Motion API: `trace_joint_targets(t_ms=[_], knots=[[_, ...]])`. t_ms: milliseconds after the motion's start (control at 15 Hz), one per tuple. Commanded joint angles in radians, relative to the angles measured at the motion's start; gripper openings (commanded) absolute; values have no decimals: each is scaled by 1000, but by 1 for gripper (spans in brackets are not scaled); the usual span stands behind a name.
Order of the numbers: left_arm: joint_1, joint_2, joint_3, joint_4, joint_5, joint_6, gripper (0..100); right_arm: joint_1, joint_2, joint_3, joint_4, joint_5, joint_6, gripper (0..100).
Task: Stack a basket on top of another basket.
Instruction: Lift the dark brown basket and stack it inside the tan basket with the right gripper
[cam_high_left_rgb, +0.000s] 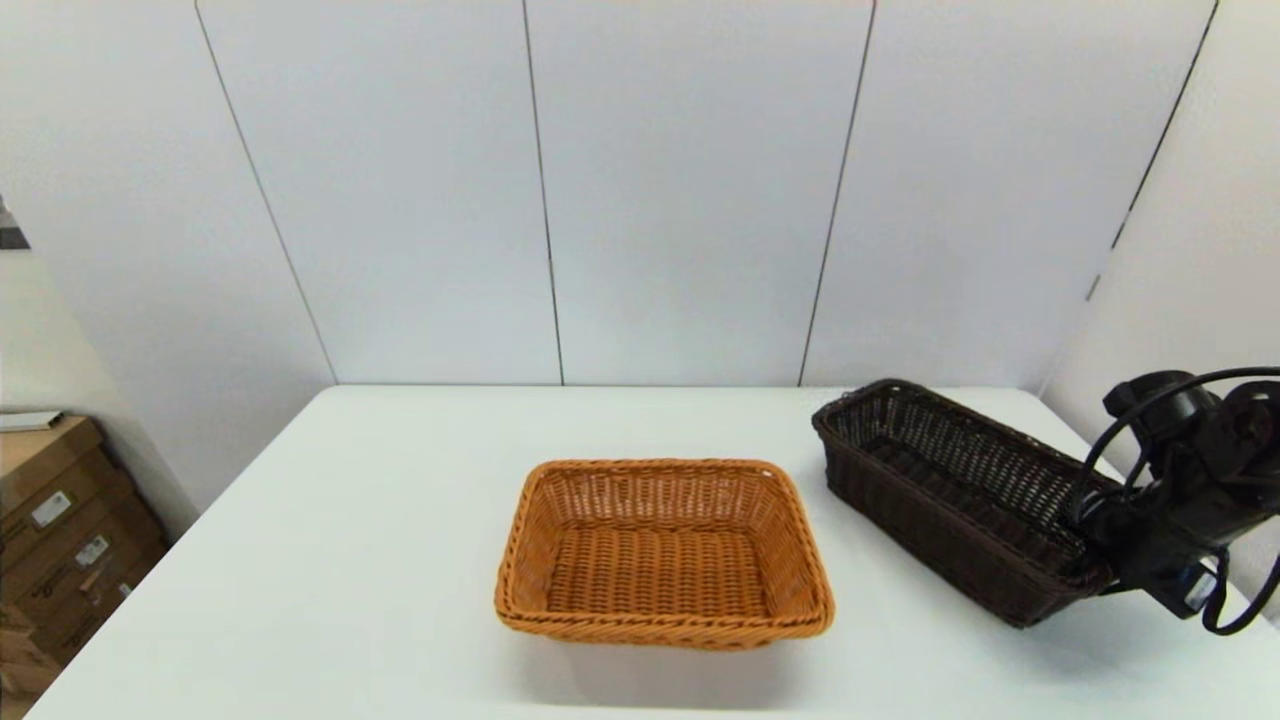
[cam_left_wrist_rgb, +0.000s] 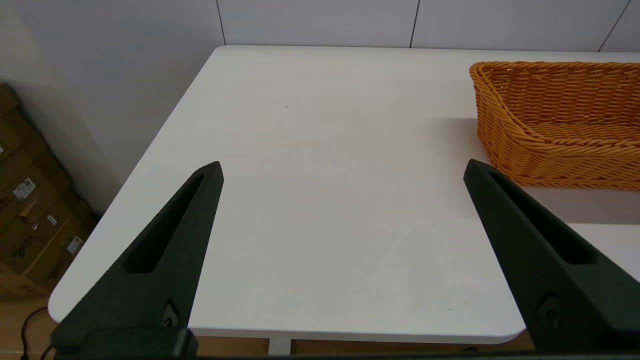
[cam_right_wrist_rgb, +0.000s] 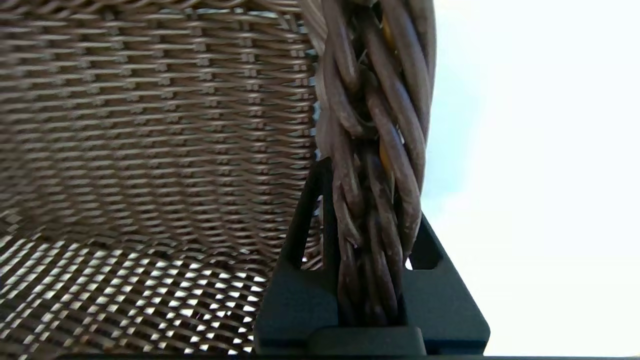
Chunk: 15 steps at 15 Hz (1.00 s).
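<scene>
Orange basket: the orange-tan basket (cam_high_left_rgb: 664, 553) sits flat near the front middle of the white table (cam_high_left_rgb: 330, 560), open side up and empty.
Left gripper: the left gripper (cam_left_wrist_rgb: 342, 170) hovers beyond the table's near left edge, jaws spread wide on nothing.
Right gripper: the right gripper (cam_right_wrist_rgb: 372, 235) pinches the braided rim at the near right end of the dark brown basket (cam_high_left_rgb: 950, 490).
Dark basket: tilted, right end lifted, well right of the orange one.
Risk: a one-end grip looks likely to let the basket swing or slip off the rim; a corner could catch the orange rim and shove it.
Room: pale wall panels (cam_high_left_rgb: 690, 190) behind; cardboard boxes (cam_high_left_rgb: 60, 520) on the floor, left.
</scene>
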Motion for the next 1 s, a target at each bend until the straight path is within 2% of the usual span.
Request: trace_joint_targets(t_ms=[67, 133, 467, 667, 733, 867, 1000], knots=[[0, 1, 0, 1, 1, 0, 100, -2, -8, -39, 3, 39, 46, 0], [0, 0, 0, 1, 1, 0, 100, -3, -7, -49, 0, 62, 63, 0], [0, 0, 0, 1, 1, 0, 100, -6, -96, -64, 14, 83, 81, 0], [0, 0, 0, 1, 1, 0, 100, -2, -188, -79, 82, 105, 78, 0], [0, 0, 0, 1, 1, 0, 100, 0, -211, -85, 103, 120, 77, 0], [0, 1, 0, 1, 1, 0, 100, 0, -249, -92, 114, 188, 78, 0], [0, 0, 0, 1, 1, 0, 100, 11, -284, -93, 140, 234, 78, 0]])
